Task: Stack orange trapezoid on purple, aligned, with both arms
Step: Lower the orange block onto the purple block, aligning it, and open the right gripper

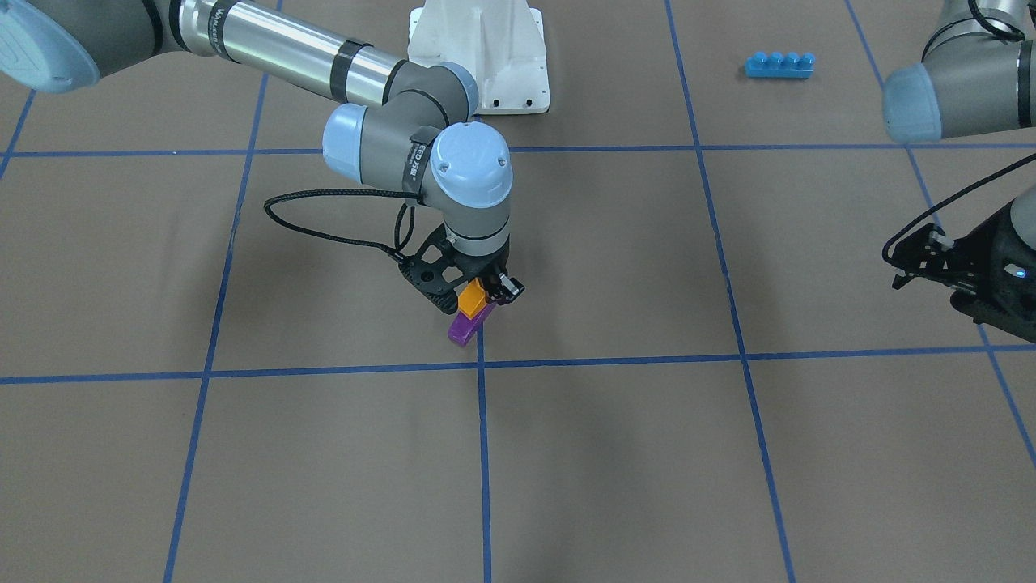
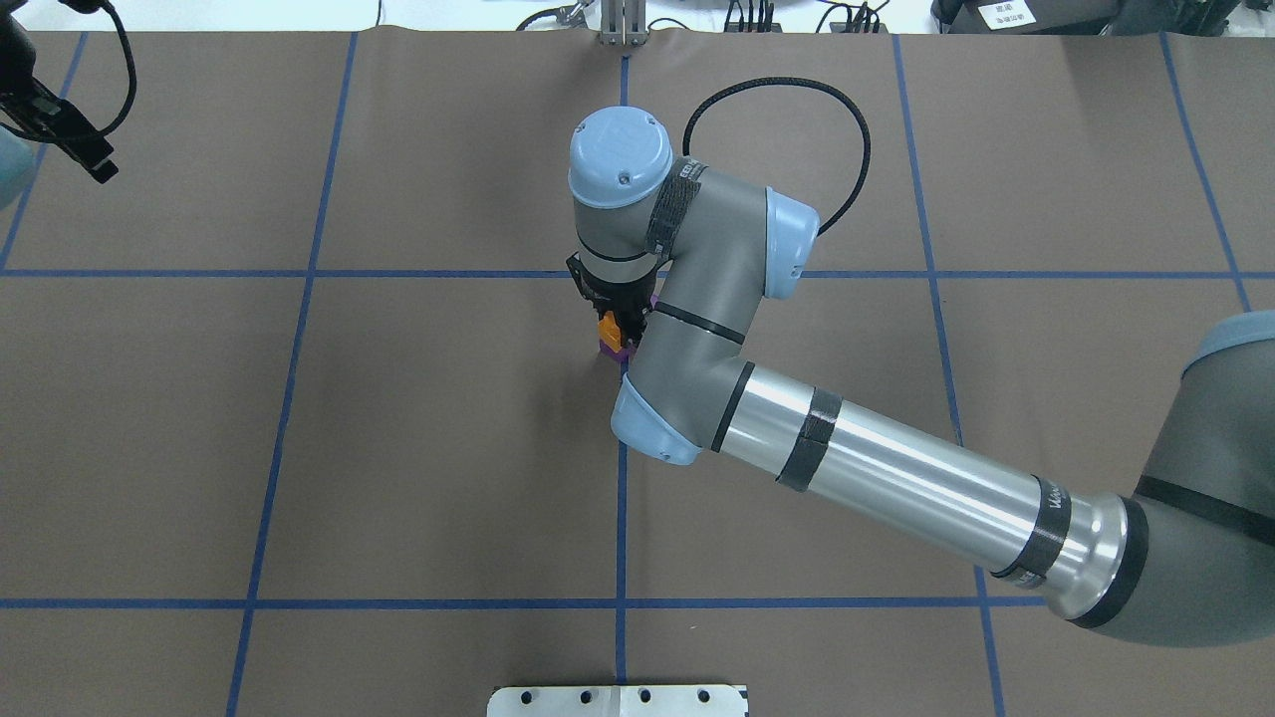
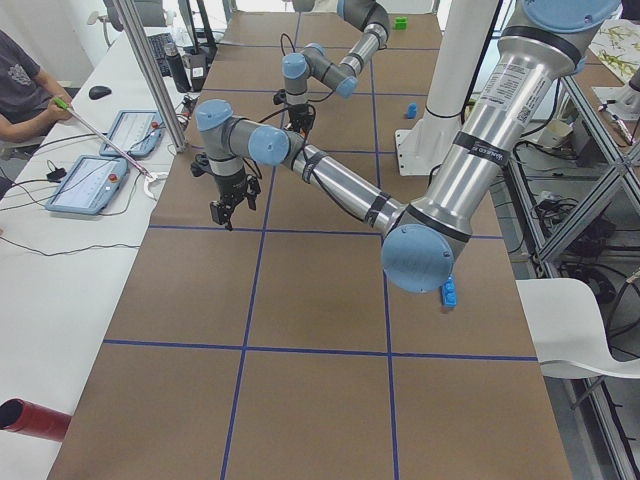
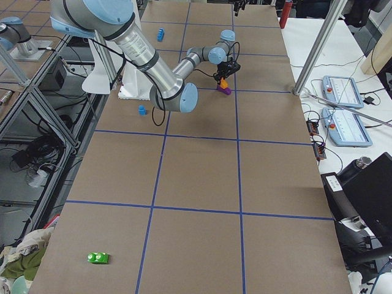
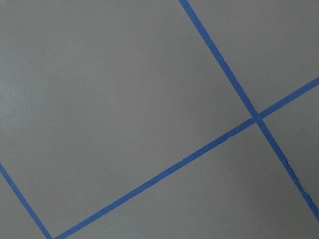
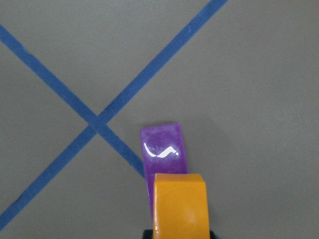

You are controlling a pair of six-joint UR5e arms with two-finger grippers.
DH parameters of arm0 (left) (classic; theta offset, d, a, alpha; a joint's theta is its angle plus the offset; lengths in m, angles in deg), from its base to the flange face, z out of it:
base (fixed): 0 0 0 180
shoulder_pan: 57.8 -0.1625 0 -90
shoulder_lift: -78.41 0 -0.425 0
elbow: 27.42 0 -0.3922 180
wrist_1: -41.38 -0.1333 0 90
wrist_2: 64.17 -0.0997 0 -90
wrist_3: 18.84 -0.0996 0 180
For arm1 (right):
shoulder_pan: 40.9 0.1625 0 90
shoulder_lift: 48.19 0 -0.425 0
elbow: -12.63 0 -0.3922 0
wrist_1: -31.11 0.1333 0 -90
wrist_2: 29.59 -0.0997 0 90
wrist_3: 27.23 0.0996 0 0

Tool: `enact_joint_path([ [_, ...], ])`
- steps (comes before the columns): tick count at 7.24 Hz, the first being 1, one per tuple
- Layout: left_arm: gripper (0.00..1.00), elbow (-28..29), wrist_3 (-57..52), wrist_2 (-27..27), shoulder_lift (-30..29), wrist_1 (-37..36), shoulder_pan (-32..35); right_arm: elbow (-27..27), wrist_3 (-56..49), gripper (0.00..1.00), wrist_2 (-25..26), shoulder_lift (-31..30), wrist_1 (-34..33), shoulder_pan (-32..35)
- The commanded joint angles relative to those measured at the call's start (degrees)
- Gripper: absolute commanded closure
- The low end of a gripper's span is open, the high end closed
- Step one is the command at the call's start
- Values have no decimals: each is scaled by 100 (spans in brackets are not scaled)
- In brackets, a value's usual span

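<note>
Orange trapezoid (image 1: 470, 300) sits in the right gripper (image 1: 479, 296), jaws opening to release it, low over the purple (image 1: 463, 328), just beside the blue tape crossing (image 6: 94, 122) mid-table. Wrist view: the purple's far end pokes out past the orange; you can't tell whether they touch. Step in hand, likely: seating the stack. Next you need to finish opening the jaws, then lift clear of the orange. Left gripper (image 1: 916, 259) is parked well off to the side; its jaws are wide open.
</note>
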Motion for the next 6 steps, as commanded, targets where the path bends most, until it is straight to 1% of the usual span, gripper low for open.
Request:
enact_joint_path([
  [1, 0, 10, 8, 0, 0, 1, -3, 47, -32, 0, -32, -9, 239, 77],
  [3, 0, 54, 8, 0, 0, 80, -3, 292, -32, 0, -102, 18, 161, 165],
  [4, 0, 54, 17, 0, 9, 80, -3, 624, -32, 0, -242, 9, -144, 322],
  [5, 0, 54, -44, 0, 26, 80, -3, 1184, -180, 0, -391, -9, -861, 585],
  [6, 0, 28, -53, 0, 79, 158, 32, 1886, -999, 0, -436, -96, -1712, 770],
])
